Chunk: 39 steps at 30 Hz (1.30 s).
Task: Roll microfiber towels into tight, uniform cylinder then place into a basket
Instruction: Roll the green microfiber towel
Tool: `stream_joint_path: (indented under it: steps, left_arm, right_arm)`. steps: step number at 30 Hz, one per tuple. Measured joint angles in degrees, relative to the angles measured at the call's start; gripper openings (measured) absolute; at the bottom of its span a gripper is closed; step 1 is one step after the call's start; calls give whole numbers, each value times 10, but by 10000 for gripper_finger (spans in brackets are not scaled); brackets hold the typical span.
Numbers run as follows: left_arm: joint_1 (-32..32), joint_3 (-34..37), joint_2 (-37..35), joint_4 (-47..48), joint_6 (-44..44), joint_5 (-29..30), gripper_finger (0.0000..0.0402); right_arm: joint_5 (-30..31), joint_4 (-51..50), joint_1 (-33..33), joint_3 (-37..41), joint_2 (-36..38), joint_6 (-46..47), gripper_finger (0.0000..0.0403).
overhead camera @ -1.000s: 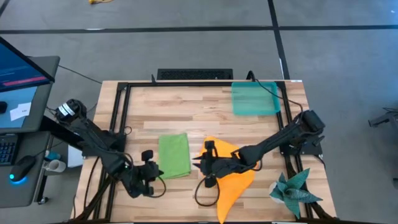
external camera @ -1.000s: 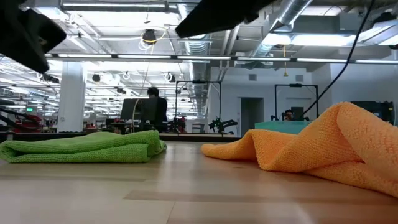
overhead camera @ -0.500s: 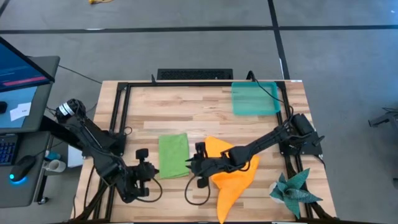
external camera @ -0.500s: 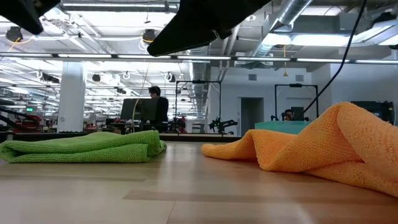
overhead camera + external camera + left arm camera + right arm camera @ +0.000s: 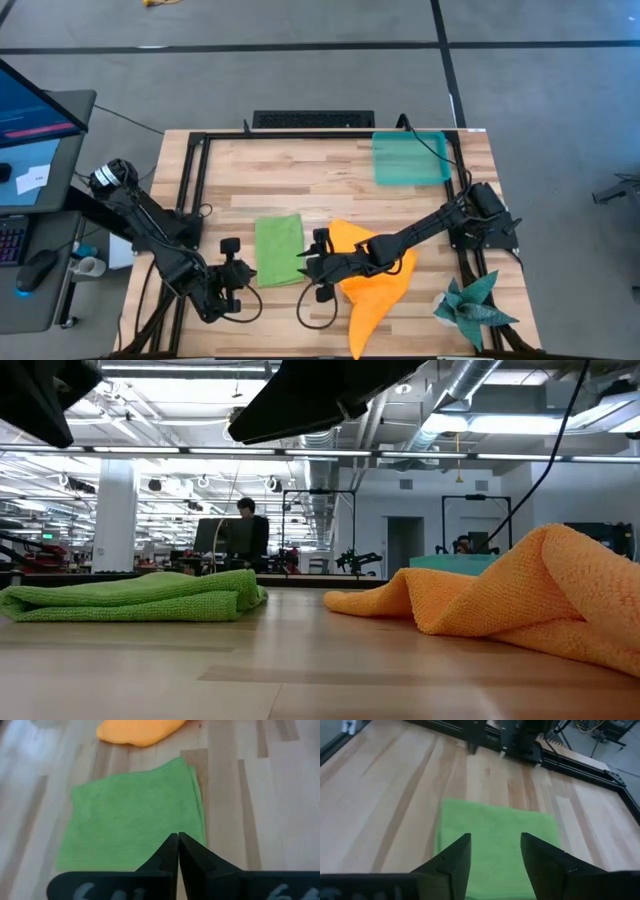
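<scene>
The lime green towel [image 5: 279,250] lies folded flat on the table; it also shows in the low view [image 5: 140,598] and both wrist views [image 5: 130,815] [image 5: 497,837]. The orange towel [image 5: 375,278] lies in a rumpled heap to its right [image 5: 520,595]. The teal basket [image 5: 410,158] stands at the far right. My left gripper [image 5: 243,272] is shut, above the table by the green towel's near left corner [image 5: 177,840]. My right gripper [image 5: 306,263] is open, held above the table between the two towels, facing the green one [image 5: 495,845].
A dark teal spiky potted plant stands at the near right corner. A black frame [image 5: 190,180] runs round the table's edges. Bare wood lies between the towels and the basket. A person stands far off in the room [image 5: 247,530].
My right gripper has gone toward the table's left edge, from over the orange towel's left edge to the gap beside the green towel. My left gripper has drawn back a little toward the table's left edge. Both towels lie as before.
</scene>
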State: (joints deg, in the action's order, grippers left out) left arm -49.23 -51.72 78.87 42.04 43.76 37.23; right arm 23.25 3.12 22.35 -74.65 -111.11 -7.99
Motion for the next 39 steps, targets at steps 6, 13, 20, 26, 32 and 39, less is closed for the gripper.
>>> stream_joint_path:
  steps: [6, 13, 20, 26, 32, 39]
  left_arm:
    - [7, 41, 0, -69, 6, -41, 65]
    - [7, 85, 0, -175, -13, -68, 146]
    - [20, 147, 0, -301, -72, -83, 191]
    - [23, 173, 0, -301, -82, -84, 194]
    - [23, 182, 28, -311, -91, -85, 194]
    - [36, 151, 121, -316, -128, -85, 194]
  right_arm:
    - [-18, 25, -9, 0, -35, 0, 208]
    - [-29, 49, -8, 1, -68, -4, 210]
    - [-86, 70, -11, -13, -106, -16, 209]
    - [-101, 77, -11, -27, -128, -17, 209]
    - [-112, 68, -15, -27, -140, -15, 209]
    - [-120, 59, -22, -25, -152, -9, 209]
